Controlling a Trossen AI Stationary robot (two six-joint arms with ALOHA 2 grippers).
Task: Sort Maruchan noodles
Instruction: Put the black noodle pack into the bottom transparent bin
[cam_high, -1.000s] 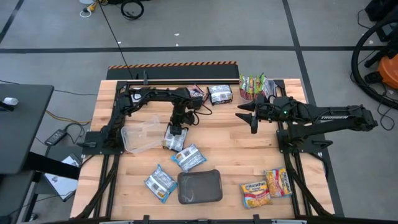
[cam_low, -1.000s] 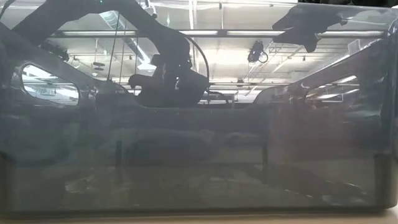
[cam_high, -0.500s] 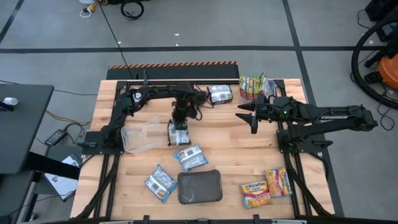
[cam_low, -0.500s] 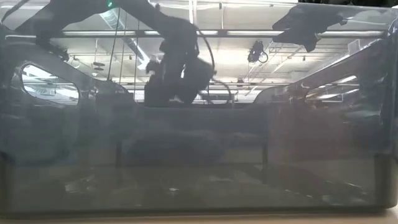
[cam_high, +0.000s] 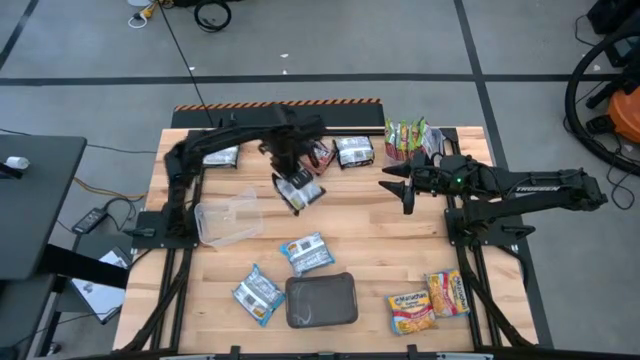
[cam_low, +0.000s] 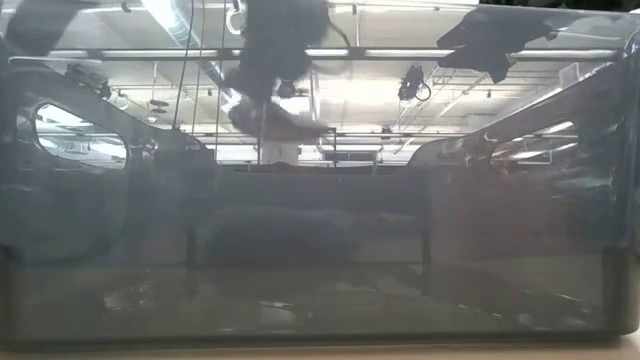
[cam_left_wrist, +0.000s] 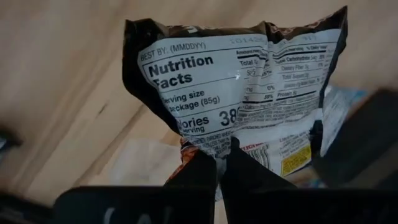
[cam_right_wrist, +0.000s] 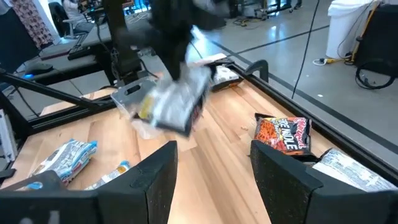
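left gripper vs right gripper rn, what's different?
The left gripper is shut on a dark brown noodle packet, lifted above the table; the right gripper is open and holds nothing. The left gripper is over the table's far middle; the right gripper hovers at the far right, beside the green packets. Both are dark two-finger grippers.

Dark noodle pkt (cam_high: 299, 190) lifted; most other pkts (cam_high: 428, 303) flat.

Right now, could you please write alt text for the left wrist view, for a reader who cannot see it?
The left gripper is shut on the edge of a dark brown noodle packet, which hangs above the wooden table with its white nutrition-facts panel facing the camera. Another packet shows blurred behind it.
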